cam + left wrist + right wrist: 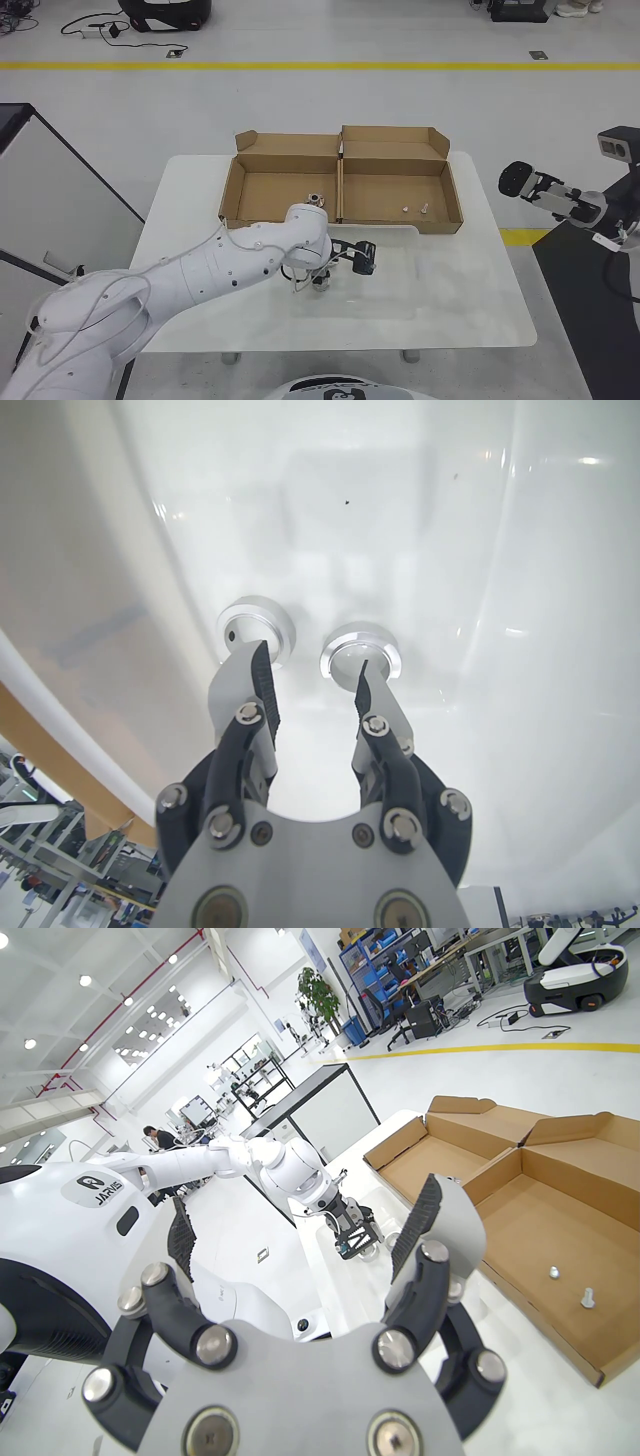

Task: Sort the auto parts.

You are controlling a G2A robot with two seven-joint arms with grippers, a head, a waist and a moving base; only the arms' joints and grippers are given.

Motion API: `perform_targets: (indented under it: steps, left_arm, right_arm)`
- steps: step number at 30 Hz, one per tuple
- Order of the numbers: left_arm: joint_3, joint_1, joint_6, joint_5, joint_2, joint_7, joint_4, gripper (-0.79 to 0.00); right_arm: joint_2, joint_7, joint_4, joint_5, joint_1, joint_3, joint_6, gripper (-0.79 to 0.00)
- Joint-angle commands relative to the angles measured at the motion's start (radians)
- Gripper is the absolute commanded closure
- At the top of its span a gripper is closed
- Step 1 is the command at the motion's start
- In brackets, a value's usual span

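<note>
Jaws apart, left gripper (314,655) hangs low in the white tray (525,550), one silver ring (252,622) just past one jaw, a second ring (360,647) past the other, seemingly lining up a pick. Right gripper (305,1198), also spread, sits well aside, likely leaving the cardboard boxes (270,195) reachable.

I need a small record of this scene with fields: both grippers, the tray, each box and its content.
left gripper: fingers open, low over the tray
tray: white, on the table; holds two metal rings, side by side, not touching
right gripper: fingers open, empty, beside the table
box nearer the left arm: open, one metal part inside
other box: open, two small bolts inside
</note>
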Motion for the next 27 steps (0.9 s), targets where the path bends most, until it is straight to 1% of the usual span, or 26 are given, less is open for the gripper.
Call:
perform_targets:
  steps: [1, 14, 18, 22, 24, 26, 27]
  left_arm:
    - [0.0, 0.004, 0.0, 0.002, 0.001, 0.0, 0.0, -0.354]
    - [0.0, 0.025, 0.012, 0.004, 0.001, -0.012, 0.005, -0.326]
    - [0.0, 0.026, 0.016, 0.002, -0.001, -0.016, 0.009, -0.296]
    - [0.0, 0.028, 0.016, 0.003, -0.002, -0.016, 0.013, -0.286]
    - [0.0, 0.027, 0.015, 0.004, -0.004, -0.015, 0.015, -0.271]
    - [0.0, 0.027, 0.014, 0.004, -0.007, -0.014, 0.018, -0.228]
    - [0.0, 0.028, 0.013, 0.005, -0.008, -0.013, 0.021, -0.219]
  right_arm:
    - [0.0, 0.0, 0.0, 0.0, 0.0, 0.0, 0.0, -0.785]
    - [0.0, 0.0, 0.0, 0.0, 0.0, 0.0, 0.0, -0.785]
    - [0.0, 0.0, 0.0, 0.0, 0.0, 0.0, 0.0, -0.785]
    - [0.0, 0.0, 0.0, 0.0, 0.0, 0.0, 0.0, -0.785]
    - [0.0, 0.0, 0.0, 0.0, 0.0, 0.0, 0.0, -0.785]
    - [0.0, 0.0, 0.0, 0.0, 0.0, 0.0, 0.0, -0.785]
    - [0.0, 0.0, 0.0, 0.0, 0.0, 0.0, 0.0, -0.785]
